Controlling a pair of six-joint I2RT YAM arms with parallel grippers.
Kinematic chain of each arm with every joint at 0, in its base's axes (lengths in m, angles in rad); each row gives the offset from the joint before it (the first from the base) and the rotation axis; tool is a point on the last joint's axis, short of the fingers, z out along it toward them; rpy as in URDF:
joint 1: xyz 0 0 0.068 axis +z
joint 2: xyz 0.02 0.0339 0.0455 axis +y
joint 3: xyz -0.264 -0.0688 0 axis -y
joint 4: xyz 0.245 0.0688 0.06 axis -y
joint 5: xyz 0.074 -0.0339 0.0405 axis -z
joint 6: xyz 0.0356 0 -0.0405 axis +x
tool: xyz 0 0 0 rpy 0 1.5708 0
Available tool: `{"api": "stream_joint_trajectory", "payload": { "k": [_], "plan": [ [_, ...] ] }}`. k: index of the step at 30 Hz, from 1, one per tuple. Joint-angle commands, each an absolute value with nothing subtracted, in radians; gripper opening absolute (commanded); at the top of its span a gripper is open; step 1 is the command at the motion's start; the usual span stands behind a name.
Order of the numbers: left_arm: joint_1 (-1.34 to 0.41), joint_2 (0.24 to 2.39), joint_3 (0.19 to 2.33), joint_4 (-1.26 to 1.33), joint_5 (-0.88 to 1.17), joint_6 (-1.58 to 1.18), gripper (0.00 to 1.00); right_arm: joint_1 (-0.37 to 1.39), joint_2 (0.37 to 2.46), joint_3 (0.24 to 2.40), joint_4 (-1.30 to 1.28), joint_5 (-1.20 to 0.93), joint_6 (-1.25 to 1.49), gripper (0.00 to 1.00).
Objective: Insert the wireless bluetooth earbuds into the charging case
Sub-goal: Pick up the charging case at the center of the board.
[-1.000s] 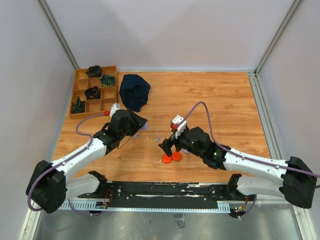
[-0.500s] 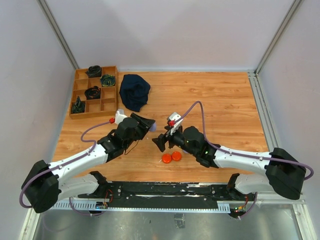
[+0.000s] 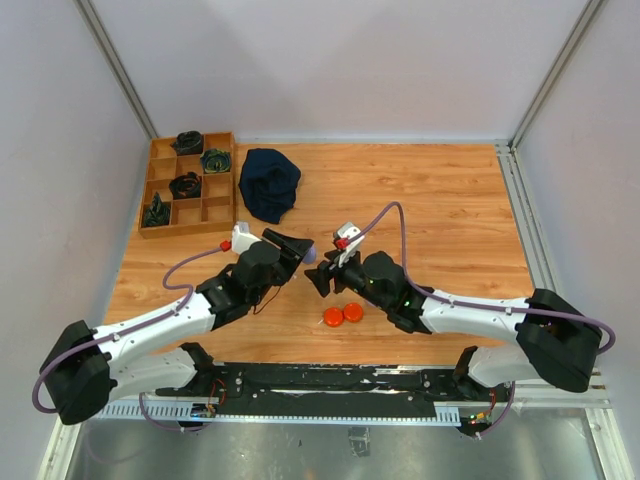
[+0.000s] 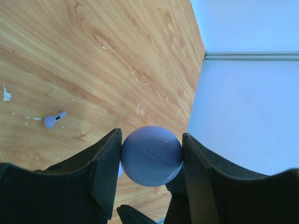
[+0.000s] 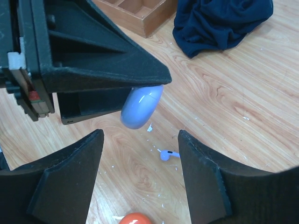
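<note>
My left gripper (image 4: 152,136) is shut on a round lavender charging case (image 4: 151,156), held off the table. Seen from the right wrist, that case (image 5: 141,107) sticks out under the left gripper's black fingers. One pale lavender earbud (image 5: 168,154) lies on the wood just beyond it, and it also shows as the earbud (image 4: 53,120) in the left wrist view. My right gripper (image 5: 140,135) is held open well above the table, pointing toward the case; this earbud sits on the table below, untouched. In the top view the two grippers, left (image 3: 300,250) and right (image 3: 322,283), nearly meet at mid-table; the earbud is hidden there.
Two orange discs (image 3: 343,315) lie side by side just near of the right gripper. A wooden compartment tray (image 3: 222,185) with dark coiled cables stands at the back left, with a dark blue cloth (image 3: 270,183) beside it. Small white flecks dot the wood.
The right gripper left the orange discs, moved left and back toward the case, and its jaws narrowed. The left arm carried the lavender case rightwards to meet it.
</note>
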State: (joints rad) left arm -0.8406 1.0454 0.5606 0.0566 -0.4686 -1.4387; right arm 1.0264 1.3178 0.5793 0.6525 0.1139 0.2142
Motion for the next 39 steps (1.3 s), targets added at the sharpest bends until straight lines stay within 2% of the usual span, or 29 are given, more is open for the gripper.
{"api": "stream_joint_trajectory", "payload": {
  "k": [1,32,36,39],
  "plan": [
    [-0.864,1.027,0.559,0.09,-0.525,-1.446,0.38,1.003,1.319,0.605,0.716,0.125,0.229,0.66],
    [-0.962,1.034,0.577,0.109,-0.646,-1.395,0.38,0.95,1.333,0.621,0.734,0.092,0.302,0.49],
    [-0.982,1.03,0.572,0.122,-0.677,-1.385,0.38,0.938,1.325,0.624,0.73,0.076,0.328,0.5],
    [-0.99,1.031,0.568,0.131,-0.692,-1.385,0.39,0.935,1.318,0.634,0.719,0.06,0.34,0.56]
  ]
}}
